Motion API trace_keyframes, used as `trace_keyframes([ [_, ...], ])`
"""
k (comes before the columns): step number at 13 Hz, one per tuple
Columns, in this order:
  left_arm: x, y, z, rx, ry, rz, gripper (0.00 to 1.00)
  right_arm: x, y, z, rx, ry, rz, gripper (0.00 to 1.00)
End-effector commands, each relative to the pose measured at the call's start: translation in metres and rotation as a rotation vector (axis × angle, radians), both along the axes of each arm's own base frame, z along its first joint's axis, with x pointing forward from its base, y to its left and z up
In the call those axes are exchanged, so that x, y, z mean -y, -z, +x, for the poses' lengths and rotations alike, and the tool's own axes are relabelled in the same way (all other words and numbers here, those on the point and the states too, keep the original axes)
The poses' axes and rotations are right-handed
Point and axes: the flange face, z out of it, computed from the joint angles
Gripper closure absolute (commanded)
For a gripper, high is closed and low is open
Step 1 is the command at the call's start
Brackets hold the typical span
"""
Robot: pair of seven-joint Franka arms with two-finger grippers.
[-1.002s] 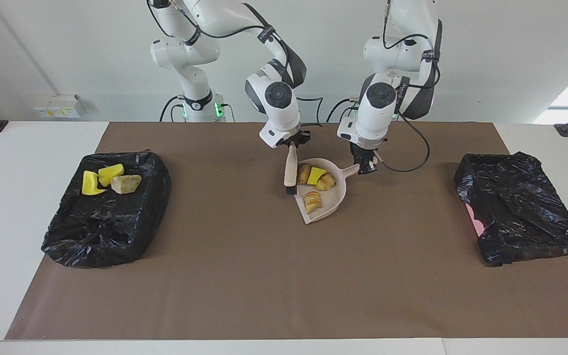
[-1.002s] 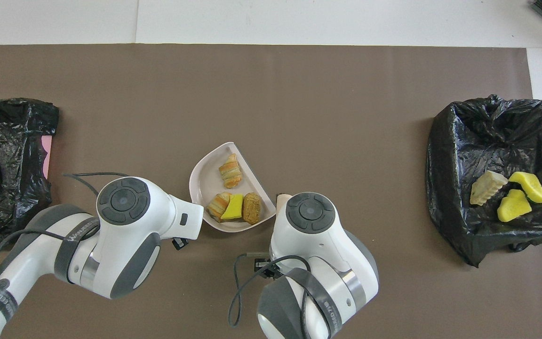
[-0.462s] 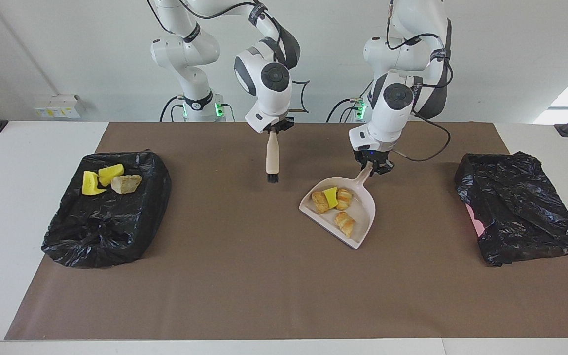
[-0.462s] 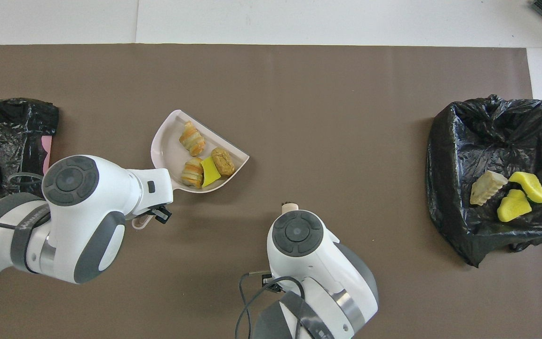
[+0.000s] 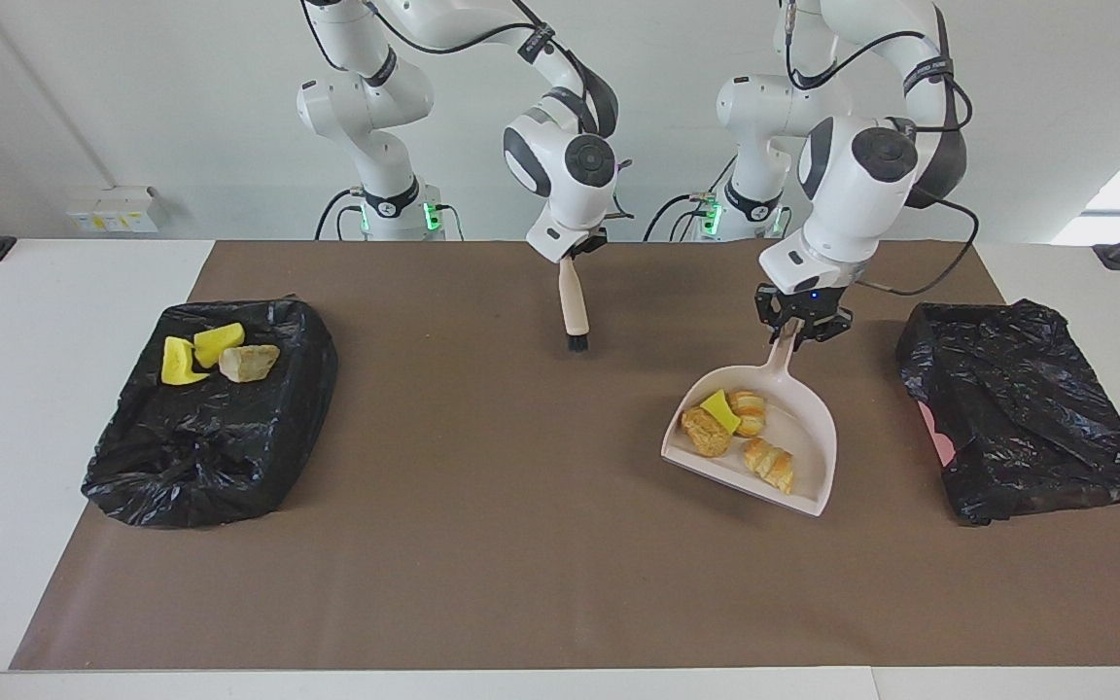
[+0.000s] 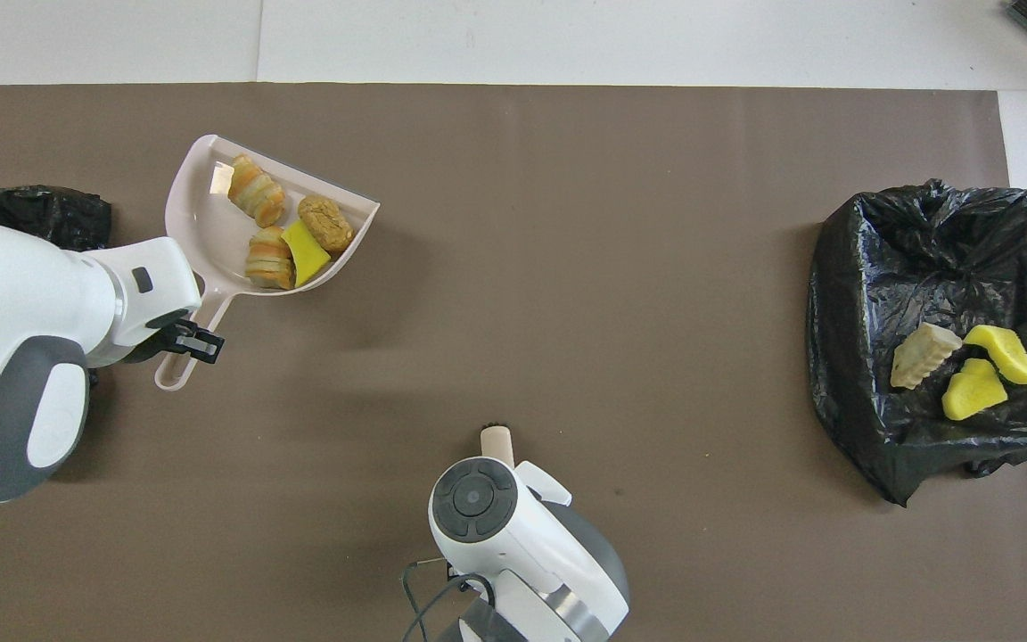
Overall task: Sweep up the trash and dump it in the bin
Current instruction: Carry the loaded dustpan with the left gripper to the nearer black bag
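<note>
The left gripper point(image 5: 799, 325), clamped on the dustpan point(image 5: 808, 437) handle, has carried four pieces of trash point(image 5: 735, 433) toward the left-end bin point(image 5: 1022, 408). The right gripper point(image 5: 575, 255) grips the raised brush point(image 5: 574, 309). Brown mat point(image 5: 482, 564), white wall.

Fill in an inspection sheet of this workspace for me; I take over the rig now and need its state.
Surface: brown mat on a white table.
Job's things: dustpan carrying four pieces of trash, raised; brush hanging bristles down; bin at the right arm's end holding three pieces; second bin at the left arm's end, contents not visible.
Clutter: nothing seen.
Grippers: left gripper shut on the dustpan's handle; right gripper shut on the brush.
Cables: black cables along both arms, off the mat.
Surroundings: white wall, socket box.
</note>
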Motion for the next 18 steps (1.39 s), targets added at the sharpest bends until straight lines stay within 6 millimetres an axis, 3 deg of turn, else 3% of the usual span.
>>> trace_keyframes([
  [1, -0.049, -0.026, 0.007, -0.017, -0.088, -0.012, 1.00, 0.005, 0.004, -0.002, 0.010, 0.010, -0.021, 1.00],
  [2, -0.071, -0.029, 0.008, -0.032, -0.101, -0.010, 1.00, 0.005, 0.005, -0.002, 0.010, 0.014, -0.022, 0.97],
  [3, -0.095, -0.032, 0.008, -0.030, -0.067, -0.009, 1.00, 0.005, 0.005, -0.002, 0.008, 0.014, -0.024, 0.65],
  [4, -0.124, -0.036, 0.007, -0.029, -0.033, -0.006, 1.00, 0.005, 0.003, -0.002, 0.007, 0.004, -0.027, 0.01],
  [6, -0.182, -0.047, 0.005, -0.026, 0.039, -0.005, 1.00, 0.003, -0.003, 0.002, 0.019, -0.004, -0.024, 0.00],
  [8, -0.246, -0.052, -0.007, -0.003, 0.089, 0.007, 1.00, 0.001, -0.021, 0.014, 0.023, 0.003, -0.019, 0.00],
  [10, -0.294, -0.053, -0.022, 0.017, 0.185, 0.038, 1.00, 0.002, -0.044, 0.032, 0.030, 0.020, -0.007, 0.00],
  [13, -0.373, -0.047, -0.024, 0.033, 0.285, 0.144, 1.00, 0.036, -0.082, 0.059, 0.065, 0.083, -0.018, 0.00],
  [18, -0.412, -0.079, 0.002, -0.087, 0.540, 0.446, 1.00, 0.110, -0.160, 0.120, 0.079, 0.142, 0.011, 0.00],
])
